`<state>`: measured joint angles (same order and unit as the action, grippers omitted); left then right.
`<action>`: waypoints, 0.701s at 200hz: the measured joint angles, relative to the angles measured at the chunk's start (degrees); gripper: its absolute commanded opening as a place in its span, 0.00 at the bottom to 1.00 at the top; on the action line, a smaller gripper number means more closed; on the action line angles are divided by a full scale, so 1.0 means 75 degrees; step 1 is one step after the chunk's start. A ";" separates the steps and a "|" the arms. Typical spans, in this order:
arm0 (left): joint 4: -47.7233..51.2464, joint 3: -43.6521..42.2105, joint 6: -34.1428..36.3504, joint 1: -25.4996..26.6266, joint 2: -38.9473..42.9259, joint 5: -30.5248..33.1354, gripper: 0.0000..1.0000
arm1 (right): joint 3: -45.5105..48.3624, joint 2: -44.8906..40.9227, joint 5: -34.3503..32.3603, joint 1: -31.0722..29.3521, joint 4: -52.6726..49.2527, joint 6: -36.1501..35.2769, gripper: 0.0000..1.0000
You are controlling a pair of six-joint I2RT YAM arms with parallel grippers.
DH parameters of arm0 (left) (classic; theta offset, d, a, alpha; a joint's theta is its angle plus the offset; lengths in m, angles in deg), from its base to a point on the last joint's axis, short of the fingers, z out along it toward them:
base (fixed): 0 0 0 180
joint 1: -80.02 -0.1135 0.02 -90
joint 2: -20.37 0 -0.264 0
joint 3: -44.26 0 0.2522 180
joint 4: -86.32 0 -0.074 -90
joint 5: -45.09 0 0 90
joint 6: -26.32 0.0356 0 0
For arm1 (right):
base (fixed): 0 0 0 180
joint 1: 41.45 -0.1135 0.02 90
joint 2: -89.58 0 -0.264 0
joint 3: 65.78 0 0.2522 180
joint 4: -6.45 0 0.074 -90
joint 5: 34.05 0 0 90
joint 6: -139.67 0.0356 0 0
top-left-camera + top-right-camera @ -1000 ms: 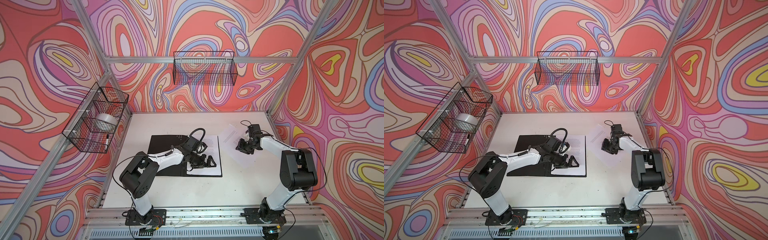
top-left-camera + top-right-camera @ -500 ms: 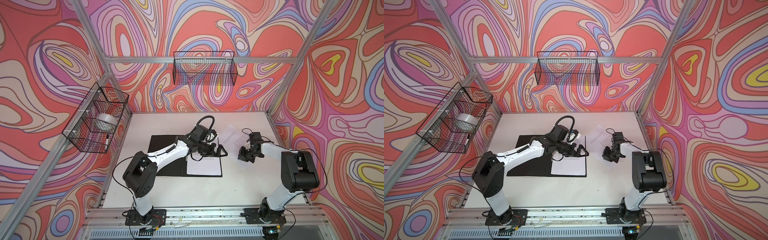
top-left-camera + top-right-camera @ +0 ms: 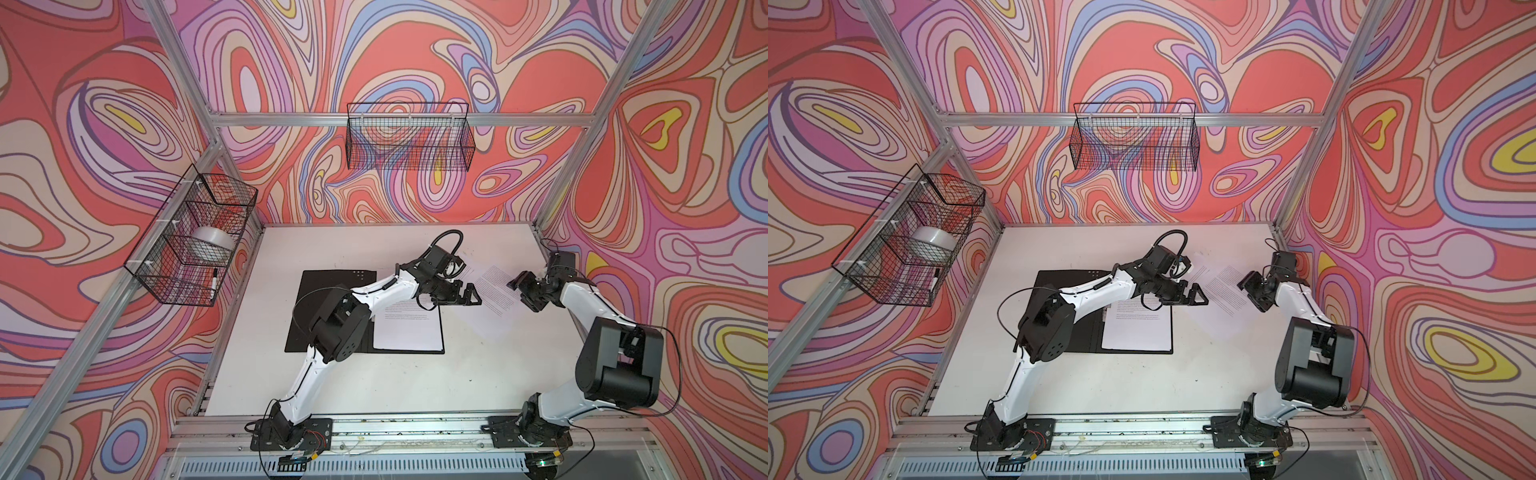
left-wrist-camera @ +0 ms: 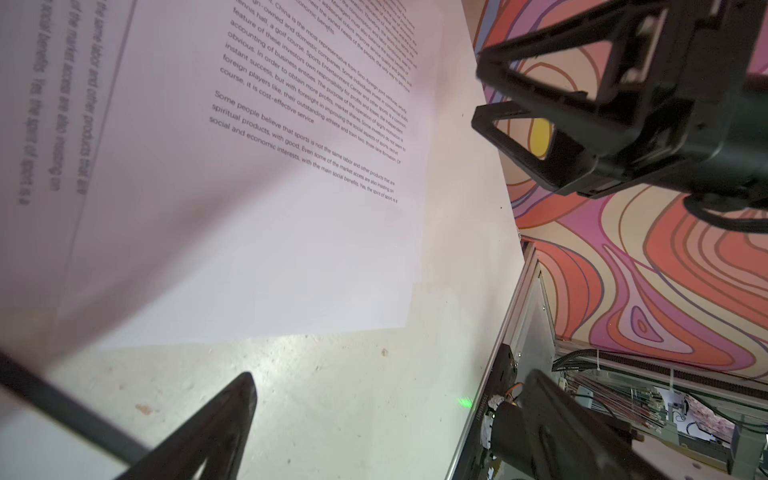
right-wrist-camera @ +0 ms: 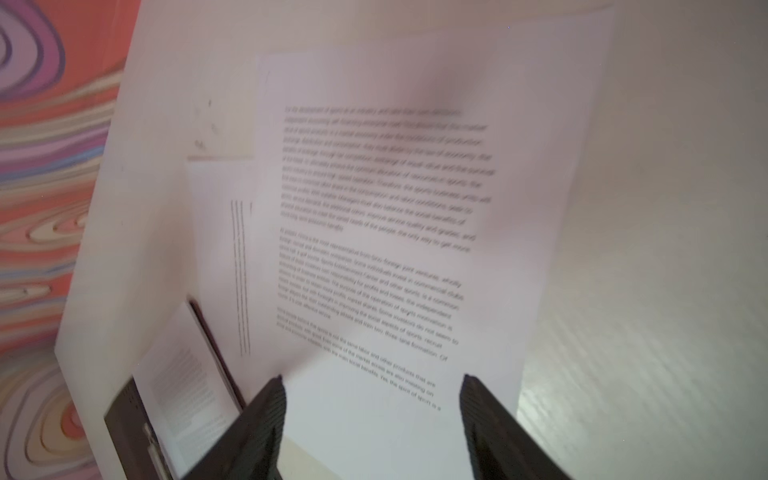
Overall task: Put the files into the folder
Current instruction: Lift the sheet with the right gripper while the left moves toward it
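The folder (image 3: pixel 332 307) (image 3: pixel 1067 282) lies open on the table, black inside faces up. One of the files (image 3: pixel 409 332) (image 3: pixel 1140 332) rests on its right half. To its right, loose printed files (image 3: pixel 492 297) (image 3: pixel 1225 291) (image 4: pixel 249 208) (image 5: pixel 374 208) lie overlapped on the bare table. My left gripper (image 3: pixel 469 293) (image 3: pixel 1198 295) (image 4: pixel 390 380) hovers open at their left edge, past the folder's far right corner, holding nothing. At their right edge my right gripper (image 3: pixel 521 291) (image 3: pixel 1250 291) (image 5: pixel 372 379) (image 4: pixel 476 94) stands open just above the top sheet, nothing between its fingers.
A wire basket (image 3: pixel 191 241) with a roll of tape and a marker hangs on the left wall. A second wire basket (image 3: pixel 409 137) hangs on the back wall. The table's right edge and frame rail (image 4: pixel 511 307) run close behind the right gripper.
My left gripper has swung right, off the folder to the loose files. My right gripper shut, then opened, and drew back to the right.
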<state>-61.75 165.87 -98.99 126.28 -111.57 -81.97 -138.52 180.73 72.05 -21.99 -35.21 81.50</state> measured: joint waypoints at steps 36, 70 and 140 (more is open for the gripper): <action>-0.0023 0.0877 -0.0216 0.0012 -0.0877 -0.0020 1.00 | -0.0425 0.0851 -0.0632 0.0682 0.0277 0.0029 0.85; -0.0026 0.1137 -0.0358 0.0020 -0.1303 -0.0026 1.00 | -0.0889 0.1649 -0.0746 0.0819 0.0682 0.0038 0.85; -0.0172 0.1035 -0.0408 0.0026 -0.1370 -0.0079 1.00 | -0.1955 0.3028 -0.0149 0.0912 0.1428 -0.0047 0.84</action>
<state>-63.04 173.63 -102.05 126.48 -121.84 -82.56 -153.18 203.44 70.93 -15.15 -24.50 81.16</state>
